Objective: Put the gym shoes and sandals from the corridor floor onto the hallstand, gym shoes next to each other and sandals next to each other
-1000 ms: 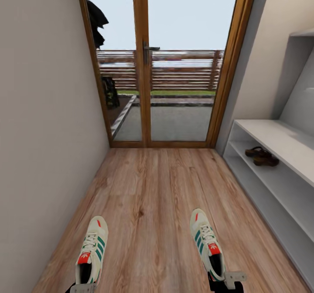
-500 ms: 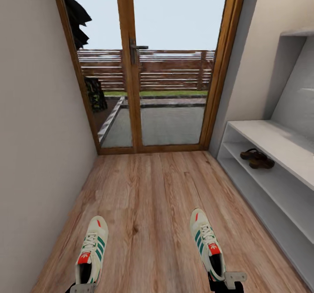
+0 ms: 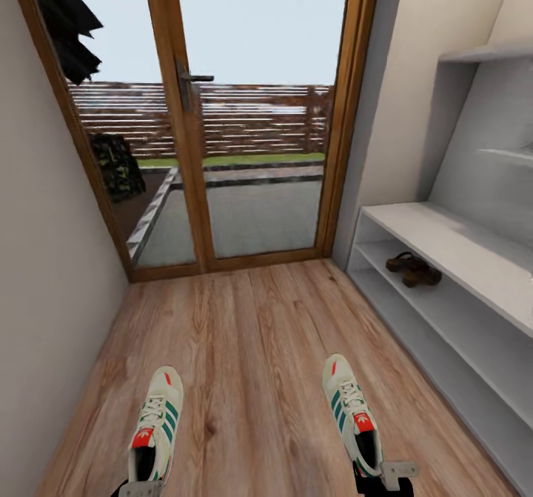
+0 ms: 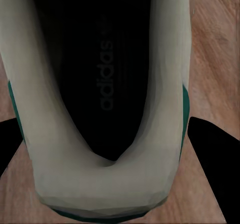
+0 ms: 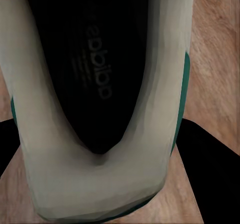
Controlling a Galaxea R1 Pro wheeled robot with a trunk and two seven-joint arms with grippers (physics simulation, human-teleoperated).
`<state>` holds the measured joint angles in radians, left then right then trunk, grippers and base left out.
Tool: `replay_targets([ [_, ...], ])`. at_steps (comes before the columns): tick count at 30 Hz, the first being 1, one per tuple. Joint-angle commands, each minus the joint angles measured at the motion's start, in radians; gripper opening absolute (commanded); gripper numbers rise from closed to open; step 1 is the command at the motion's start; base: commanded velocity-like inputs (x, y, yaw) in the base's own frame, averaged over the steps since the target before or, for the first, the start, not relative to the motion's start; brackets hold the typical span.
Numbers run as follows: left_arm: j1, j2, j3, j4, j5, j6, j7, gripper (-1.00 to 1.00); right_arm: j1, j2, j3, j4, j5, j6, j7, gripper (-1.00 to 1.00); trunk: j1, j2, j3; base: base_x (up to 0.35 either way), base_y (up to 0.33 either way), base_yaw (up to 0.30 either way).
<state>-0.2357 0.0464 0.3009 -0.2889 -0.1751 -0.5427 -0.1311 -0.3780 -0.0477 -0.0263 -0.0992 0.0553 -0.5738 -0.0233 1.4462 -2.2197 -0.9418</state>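
Left gripper (image 3: 141, 489): its dark fingers (image 4: 212, 159) stand on either side of the heel of a cream-white lace-up gym shoe with green side stripes and a red-orange tongue (image 3: 155, 425), clamped against the heel's outer walls. In the left wrist view the shoe's dark insole and cream heel collar (image 4: 105, 184) sit between the two black fingers, with wood grain visible past them.

Right gripper (image 3: 385, 478): likewise closed on the heel of the matching second cream-white gym shoe (image 3: 349, 412), dark fingers (image 5: 207, 164) flanking the heel collar (image 5: 95, 184). A pale bracket of the gripper shows just beside the heel in the head view.

Both shoes point toward the door, well apart from each other, above the light brown wood-plank corridor floor (image 3: 252, 349); whether the soles touch it cannot be told.

To the right stands the low white two-tier hallstand (image 3: 444, 239) with white wall shelves above. The pair of small brown leather sandals (image 3: 413, 268) lies side by side on its middle shelf, near the door end.

Ahead is a wood-framed glazed door (image 3: 185, 127) with a dark handle.
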Motion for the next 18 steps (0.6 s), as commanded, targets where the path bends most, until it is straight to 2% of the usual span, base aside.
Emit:
replay_targets([
  [1,-0.001,0.000,0.009,0.000,-0.009,-0.003,-0.005,-1.00,-0.001,0.000,-0.003,0.001,0.006,-0.003,-0.002,-1.00,0.000,0.000,-0.001,0.334,0.131,-0.263],
  [9,-0.001,0.000,0.009,0.000,-0.010,-0.005,-0.006,-1.00,-0.001,0.000,-0.003,0.001,0.006,-0.003,-0.002,-1.00,0.000,0.000,-0.001,0.279,0.159,-0.263],
  [18,-0.001,-0.001,0.008,0.000,-0.010,-0.005,-0.008,-1.00,-0.001,0.000,-0.003,0.001,0.006,-0.003,-0.002,-1.00,0.000,0.000,-0.001,0.032,0.017,-0.263],
])
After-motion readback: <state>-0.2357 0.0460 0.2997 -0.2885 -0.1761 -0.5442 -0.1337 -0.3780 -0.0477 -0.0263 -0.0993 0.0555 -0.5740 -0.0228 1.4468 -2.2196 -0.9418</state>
